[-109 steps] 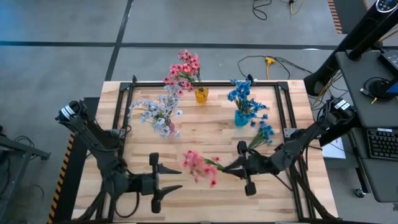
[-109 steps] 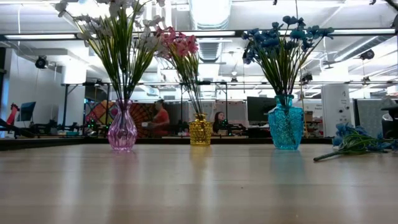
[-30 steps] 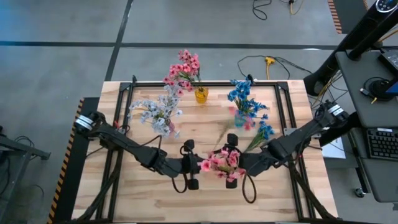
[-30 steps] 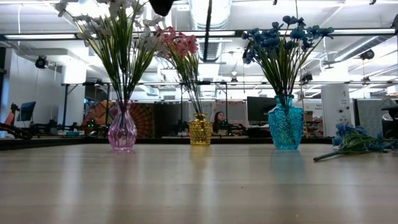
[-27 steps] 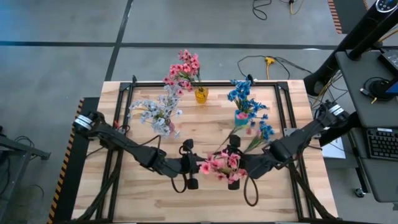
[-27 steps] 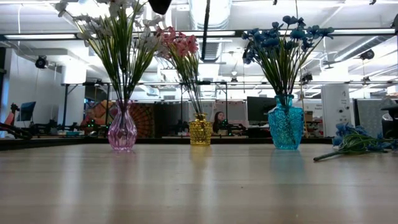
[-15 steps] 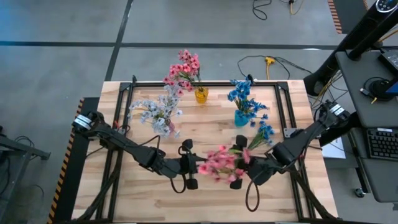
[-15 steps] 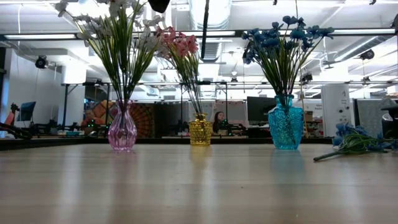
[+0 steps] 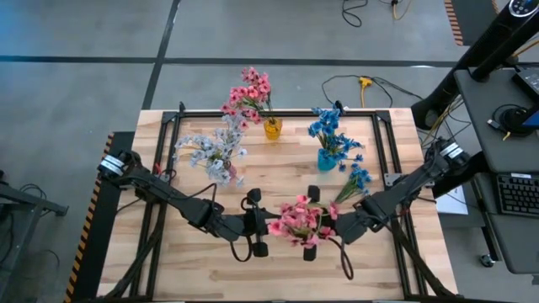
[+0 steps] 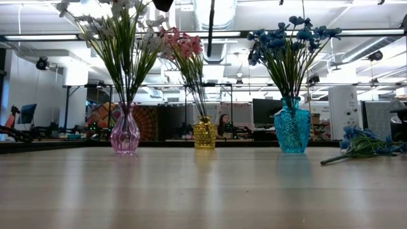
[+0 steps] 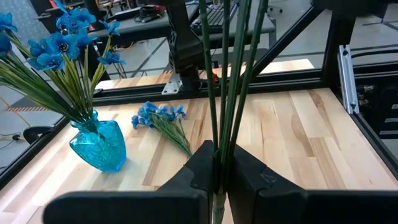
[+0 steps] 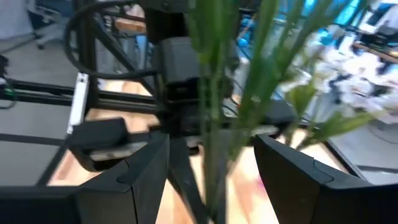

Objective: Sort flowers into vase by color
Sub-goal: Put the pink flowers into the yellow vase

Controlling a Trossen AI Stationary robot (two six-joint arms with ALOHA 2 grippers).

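Grey concrete floor [image 9: 84, 93], bright ceiling lights [image 10: 216, 33], distant desks.

Green flower stems [image 12: 214, 93] rise blurred between the right gripper's [image 12: 211, 186] two dark fingers [image 12: 124, 180], which stand apart on either side of them. Beyond the stems sits a dark arm [image 12: 186, 74] over the wooden desk [image 12: 68, 168], with pale blossoms [image 12: 348, 87] farther off.

Pale wood table [image 9: 278, 172], matt; glossy glass vases [image 10: 292, 130].

An open-plan robotics lab: exposed ceiling ducts [image 10: 216, 13], monitors [image 10: 266, 109], cabled concrete floor [image 9: 84, 84].
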